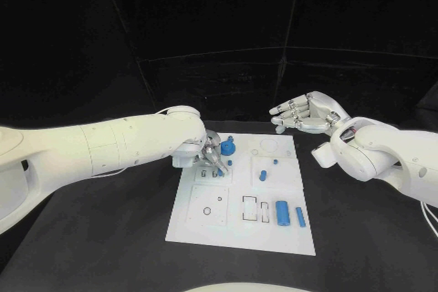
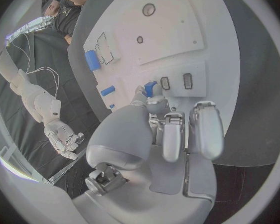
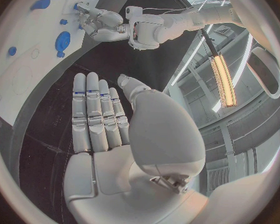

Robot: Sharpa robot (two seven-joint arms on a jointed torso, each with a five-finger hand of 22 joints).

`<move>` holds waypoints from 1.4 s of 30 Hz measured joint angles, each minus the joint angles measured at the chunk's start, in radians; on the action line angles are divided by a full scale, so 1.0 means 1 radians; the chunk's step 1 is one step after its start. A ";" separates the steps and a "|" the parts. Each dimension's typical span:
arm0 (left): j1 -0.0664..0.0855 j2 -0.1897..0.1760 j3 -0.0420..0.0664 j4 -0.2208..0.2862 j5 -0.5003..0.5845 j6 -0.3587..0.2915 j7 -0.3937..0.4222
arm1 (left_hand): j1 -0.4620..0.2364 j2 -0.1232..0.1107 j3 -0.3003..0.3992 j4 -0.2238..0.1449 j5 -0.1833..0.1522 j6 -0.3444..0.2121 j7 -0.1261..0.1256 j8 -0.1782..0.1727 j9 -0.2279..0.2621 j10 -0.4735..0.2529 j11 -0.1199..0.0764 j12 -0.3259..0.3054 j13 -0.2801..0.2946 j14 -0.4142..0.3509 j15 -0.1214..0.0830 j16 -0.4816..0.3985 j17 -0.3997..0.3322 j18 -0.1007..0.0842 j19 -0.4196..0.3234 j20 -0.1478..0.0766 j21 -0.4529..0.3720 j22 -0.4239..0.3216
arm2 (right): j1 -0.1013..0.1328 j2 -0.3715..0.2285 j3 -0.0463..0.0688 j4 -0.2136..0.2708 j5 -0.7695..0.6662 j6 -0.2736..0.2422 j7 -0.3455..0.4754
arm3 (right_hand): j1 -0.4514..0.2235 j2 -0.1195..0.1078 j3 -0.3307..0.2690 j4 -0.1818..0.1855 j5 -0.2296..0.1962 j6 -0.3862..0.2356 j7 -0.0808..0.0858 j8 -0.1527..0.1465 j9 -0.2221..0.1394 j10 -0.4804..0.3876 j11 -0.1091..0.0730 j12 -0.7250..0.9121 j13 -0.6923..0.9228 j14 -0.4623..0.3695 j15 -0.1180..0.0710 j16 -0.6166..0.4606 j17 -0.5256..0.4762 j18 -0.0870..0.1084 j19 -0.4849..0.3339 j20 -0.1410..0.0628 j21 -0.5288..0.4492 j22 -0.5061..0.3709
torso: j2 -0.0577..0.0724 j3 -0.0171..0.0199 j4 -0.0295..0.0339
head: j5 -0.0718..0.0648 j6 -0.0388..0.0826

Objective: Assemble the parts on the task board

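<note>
In the head view, the task board (image 1: 245,189) is taken as the landmark. The left hand (image 1: 212,156) is seen over the board's far left part, fingers drawn together and pointing down toward a pair of small dark slots (image 1: 216,173). A small blue part (image 1: 228,163) shows just beside the fingertips; whether it is pinched cannot be settled from here. A blue gear-like part (image 1: 227,144) stands at the board's far edge, just behind the hand. A short blue peg (image 1: 262,175) lies near the board's middle, and two blue cylinders (image 1: 290,213) lie side by side at the near right, long axes running from near edge to far edge. The right hand (image 1: 306,114) is held off the board beyond its far right corner, fingers spread and holding nothing.

In the left wrist view, a small blue piece (image 2: 150,88) shows at the left hand's fingertips (image 2: 156,104), touching the board just beside the two slots (image 2: 176,81). The slots lie ahead of the fingertips, their long axes parallel. It is judged that the coming move depends on lining the piece's long axis with the nearer slot.

In the right wrist view, the right hand (image 3: 115,134) is shown flat and open, well apart from the board; the left hand is clearly the nearer.
</note>
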 measured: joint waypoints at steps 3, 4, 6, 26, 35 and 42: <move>0.001 0.000 0.001 0.002 0.000 -0.003 0.003 | 0.025 0.006 0.029 -0.029 -0.003 -0.008 0.000 0.000 -0.001 -0.004 0.000 -0.002 -0.004 0.003 -0.003 0.000 0.000 0.000 0.000 0.000 0.000 0.000 | 0.000 0.001 0.000 -0.001 0.000 0.000 -0.001 | 0.000 0.000 0.000 0.000 0.006 0.000 0.000 0.000 0.000 0.000 0.000 0.000 0.000 0.003 0.003 0.000 0.000 0.000 0.000 0.000 0.000 0.000 | 0.000 0.0000 0.0000 | 0.001 -0.001; 0.001 0.000 0.001 0.002 0.000 -0.004 0.005 | 0.031 0.006 0.037 -0.033 -0.002 -0.012 0.002 -0.004 -0.001 -0.007 0.000 -0.005 -0.005 0.003 -0.003 0.000 0.000 0.000 0.000 0.000 0.000 0.001 | 0.000 0.001 0.000 -0.002 0.000 0.000 -0.001 | 0.000 0.000 0.003 -0.003 0.006 0.000 0.000 0.000 0.000 0.000 0.000 0.000 0.000 0.003 0.003 0.000 0.000 0.000 0.000 0.000 0.000 0.000 | 0.000 0.0000 0.0000 | 0.001 -0.001; 0.001 -0.001 0.001 0.003 0.000 -0.007 0.008 | 0.046 0.009 0.045 -0.027 0.007 -0.014 0.003 -0.008 -0.001 -0.007 0.000 -0.010 -0.008 0.003 -0.003 0.000 0.000 0.000 0.000 0.000 0.000 0.001 | 0.000 0.002 0.000 -0.003 0.000 0.000 -0.002 | -0.004 0.004 0.003 -0.003 0.006 0.000 0.000 0.000 0.000 0.000 0.000 0.000 0.000 0.003 0.003 0.000 0.000 0.000 0.000 0.000 0.000 0.000 | 0.000 0.0000 0.0000 | 0.001 -0.001; 0.000 -0.061 -0.001 0.039 0.081 -0.066 0.043 | -0.204 -0.219 0.632 -0.010 0.133 -0.034 0.013 0.042 0.068 -0.001 0.012 -0.021 -0.021 0.003 -0.003 0.000 0.000 0.000 0.000 0.000 0.000 0.010 | 0.000 0.007 0.000 -0.013 0.000 0.004 -0.006 | -0.004 0.004 0.003 -0.003 0.020 0.000 0.000 0.000 0.000 -0.004 0.004 0.000 -0.002 0.003 0.003 -0.005 -0.002 0.000 0.000 0.000 -0.003 -0.003 | -0.001 0.0006 0.0020 | 0.006 0.000; -0.003 -0.106 -0.002 0.091 0.123 -0.135 0.059 | -0.235 -0.248 0.688 -0.012 0.181 -0.036 0.011 0.063 0.089 0.006 0.005 -0.016 -0.019 0.003 -0.003 0.000 0.000 0.000 0.000 0.000 0.000 0.015 | 0.000 0.009 0.000 -0.018 0.000 0.007 -0.008 | -0.004 0.004 0.003 -0.003 0.020 0.000 0.000 0.000 0.000 -0.004 0.004 0.000 -0.002 0.003 0.003 -0.005 -0.002 0.000 0.000 0.000 -0.007 -0.003 | -0.002 0.0013 0.0025 | 0.013 0.002; -0.022 -0.145 -0.003 0.141 0.123 -0.208 0.072 | -0.241 -0.253 0.690 -0.013 0.186 -0.036 0.011 0.070 0.093 0.006 0.005 -0.016 -0.027 0.003 -0.003 0.000 0.000 0.000 0.000 0.000 0.000 0.022 | 0.000 0.010 0.000 -0.021 0.000 0.008 -0.009 | -0.009 -0.001 0.000 -0.006 0.020 -0.003 -0.003 0.000 0.000 -0.004 0.004 0.000 -0.002 0.003 0.003 -0.005 -0.002 0.000 0.000 0.000 -0.007 -0.004 | -0.002 0.0019 0.0030 | 0.016 0.003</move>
